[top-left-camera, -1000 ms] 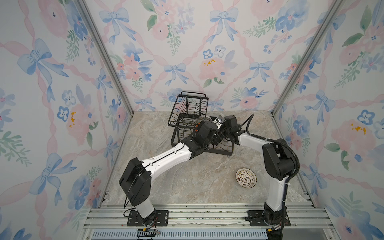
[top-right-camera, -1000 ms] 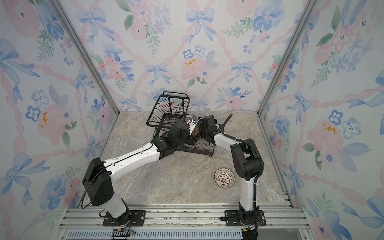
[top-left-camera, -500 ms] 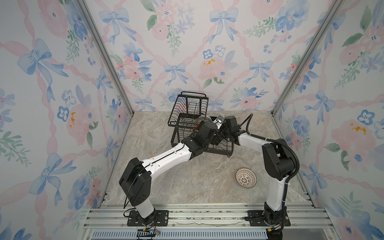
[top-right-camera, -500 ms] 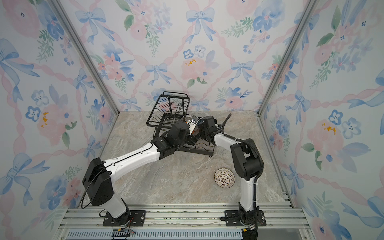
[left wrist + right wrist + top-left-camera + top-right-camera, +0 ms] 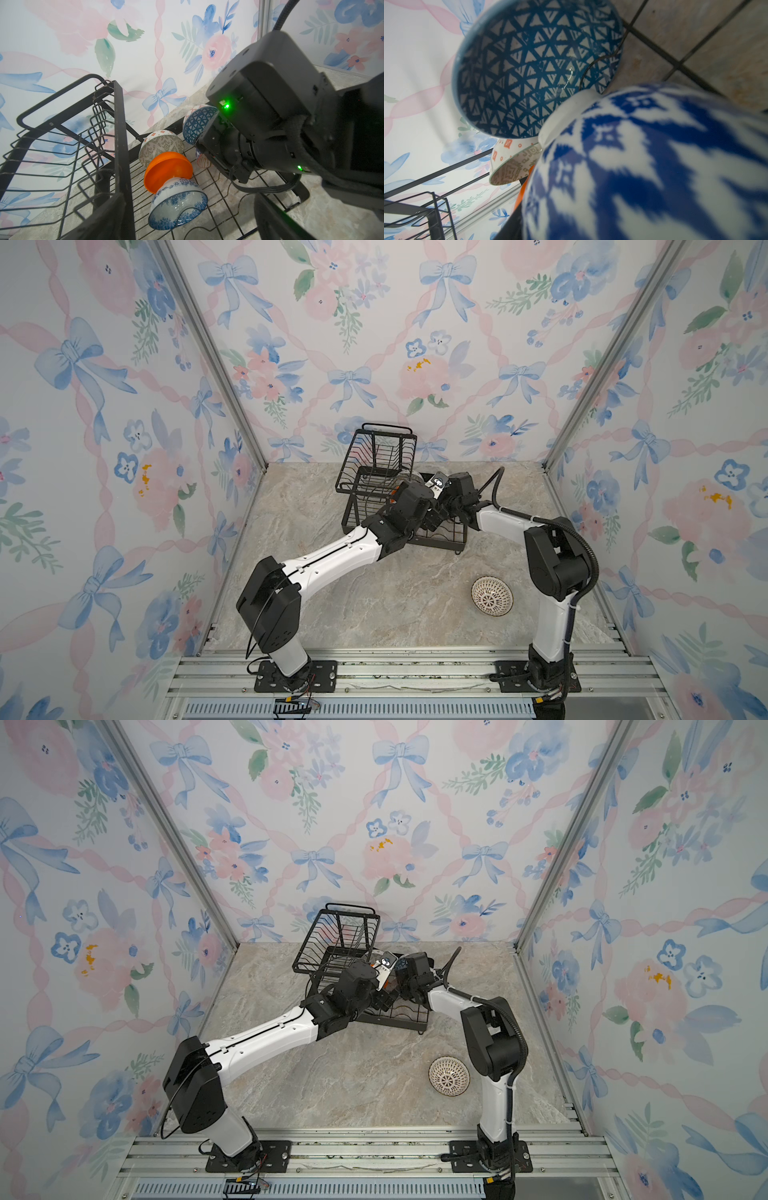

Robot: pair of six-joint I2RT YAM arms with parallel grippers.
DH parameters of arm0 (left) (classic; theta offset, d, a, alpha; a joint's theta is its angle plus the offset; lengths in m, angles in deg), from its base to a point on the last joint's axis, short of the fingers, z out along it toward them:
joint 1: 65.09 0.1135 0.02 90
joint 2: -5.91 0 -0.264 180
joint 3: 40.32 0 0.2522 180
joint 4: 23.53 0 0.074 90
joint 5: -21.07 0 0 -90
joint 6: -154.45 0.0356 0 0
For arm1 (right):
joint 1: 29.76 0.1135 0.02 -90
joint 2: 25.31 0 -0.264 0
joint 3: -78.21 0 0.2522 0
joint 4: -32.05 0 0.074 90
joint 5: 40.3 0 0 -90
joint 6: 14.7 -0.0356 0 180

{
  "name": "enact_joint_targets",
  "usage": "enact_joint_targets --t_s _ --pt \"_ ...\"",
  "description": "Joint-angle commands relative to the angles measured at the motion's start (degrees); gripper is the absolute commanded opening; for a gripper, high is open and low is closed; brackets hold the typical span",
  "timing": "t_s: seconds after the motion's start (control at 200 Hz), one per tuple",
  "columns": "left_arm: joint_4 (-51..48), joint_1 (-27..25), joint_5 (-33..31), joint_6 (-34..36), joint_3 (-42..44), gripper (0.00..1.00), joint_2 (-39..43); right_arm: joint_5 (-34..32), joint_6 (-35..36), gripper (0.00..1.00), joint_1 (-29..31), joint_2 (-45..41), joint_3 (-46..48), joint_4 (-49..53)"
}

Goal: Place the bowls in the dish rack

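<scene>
The black wire dish rack [image 5: 374, 456] [image 5: 332, 936] stands at the back, and both arms reach over its lower tray [image 5: 228, 199]. On that tray lie a blue triangle-patterned bowl [image 5: 198, 122] [image 5: 537, 66], an off-white geometric bowl [image 5: 160, 145] [image 5: 512, 168], a plain orange bowl [image 5: 166, 168] and a blue-floral white bowl [image 5: 178, 205]. My left gripper [image 5: 191, 228] hangs open well above the floral bowl. My right gripper [image 5: 204, 153] points at a blue-and-white patterned bowl [image 5: 643, 166] that fills the right wrist view and hides the fingers. A white bowl with dark lattice [image 5: 492, 596] [image 5: 449, 1076] sits on the table.
The rack's raised upper basket [image 5: 62, 145] stands close beside my left gripper. The two wrists nearly touch over the tray. Marble tabletop [image 5: 374, 614] lies in front of the rack, with floral walls on three sides.
</scene>
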Motion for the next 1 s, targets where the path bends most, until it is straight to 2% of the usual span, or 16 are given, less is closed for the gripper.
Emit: enact_joint_targets --t_s 0.0,0.76,0.995 --pt "-4.03 2.21 -2.29 -1.58 1.16 0.98 0.09 1.36 0.82 0.49 -0.34 0.96 1.68 4.63" --pt "-4.01 2.72 -1.78 -1.53 -0.66 0.98 -1.45 4.19 3.76 0.55 -2.16 0.65 1.28 1.13" --pt "-3.96 2.77 -1.84 -1.65 0.06 0.98 -0.72 4.43 5.87 0.60 -2.29 -0.11 1.06 0.95"
